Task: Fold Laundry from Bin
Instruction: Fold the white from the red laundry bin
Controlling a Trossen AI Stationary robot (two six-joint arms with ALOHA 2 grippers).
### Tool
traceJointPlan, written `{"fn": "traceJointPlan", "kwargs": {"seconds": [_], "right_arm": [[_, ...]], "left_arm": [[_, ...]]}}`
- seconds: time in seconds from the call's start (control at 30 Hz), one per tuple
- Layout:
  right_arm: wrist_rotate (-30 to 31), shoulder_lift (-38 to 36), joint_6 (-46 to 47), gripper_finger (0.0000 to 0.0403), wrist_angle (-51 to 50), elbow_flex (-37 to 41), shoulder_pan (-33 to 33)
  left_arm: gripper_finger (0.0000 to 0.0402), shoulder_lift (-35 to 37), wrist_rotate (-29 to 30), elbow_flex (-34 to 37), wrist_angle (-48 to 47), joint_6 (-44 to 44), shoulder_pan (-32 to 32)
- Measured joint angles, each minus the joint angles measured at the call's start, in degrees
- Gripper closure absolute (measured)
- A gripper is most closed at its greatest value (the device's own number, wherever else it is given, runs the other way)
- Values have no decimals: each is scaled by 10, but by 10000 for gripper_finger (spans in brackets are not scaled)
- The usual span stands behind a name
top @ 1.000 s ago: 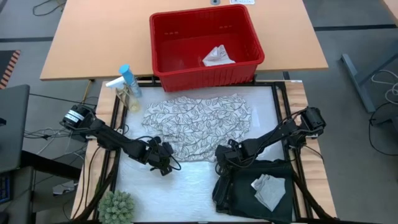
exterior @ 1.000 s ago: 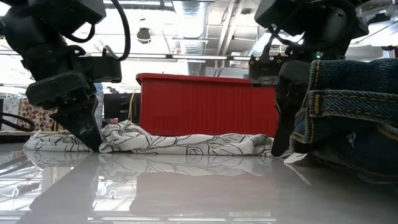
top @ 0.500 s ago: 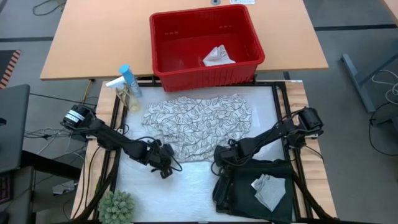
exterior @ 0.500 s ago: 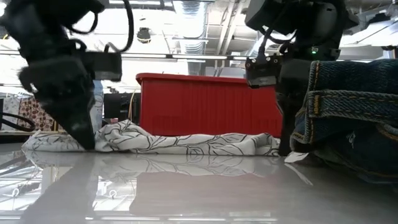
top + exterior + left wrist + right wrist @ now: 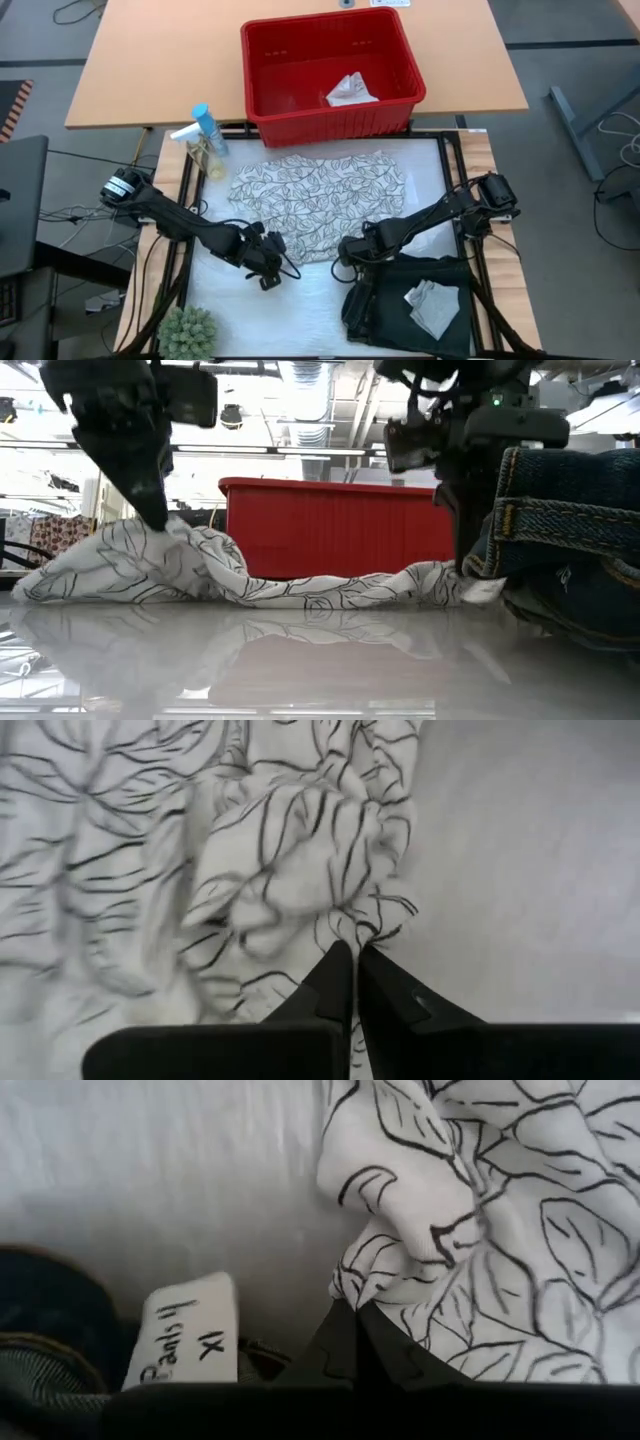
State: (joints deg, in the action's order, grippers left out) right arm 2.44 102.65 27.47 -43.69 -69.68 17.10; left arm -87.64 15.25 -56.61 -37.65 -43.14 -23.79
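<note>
leaf-patterned cloth lies mid-table; you have both grippers pinched tight on its near hem, left gripper and right gripper, one corner each. beside your right gripper, the dark garment's white tag carries handwriting, partly readable. farthest, one red bin holds one small whitish cloth.

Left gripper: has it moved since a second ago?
Yes. In the low view the left gripper has risen, lifting the leaf-patterned cloth edge up against the fixed red bin; before, it sat at table level.
</note>
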Motion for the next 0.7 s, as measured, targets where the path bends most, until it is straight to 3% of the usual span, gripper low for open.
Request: {"fn": "traceJointPlan", "kwargs": {"seconds": [0.27,0.57,0.7], "right_arm": [[-2,-5,-52,384,-66,-38,-19],[-8,-75,-83,384,-100,-38,-81],[-7,-80,-67,384,-84,-6,-74]], "left_arm": [[401,3,32,-59,-149,22,0],[401,48,56,-60,-179,-10,1],[401,68,76,-60,-184,-21,0]]}}
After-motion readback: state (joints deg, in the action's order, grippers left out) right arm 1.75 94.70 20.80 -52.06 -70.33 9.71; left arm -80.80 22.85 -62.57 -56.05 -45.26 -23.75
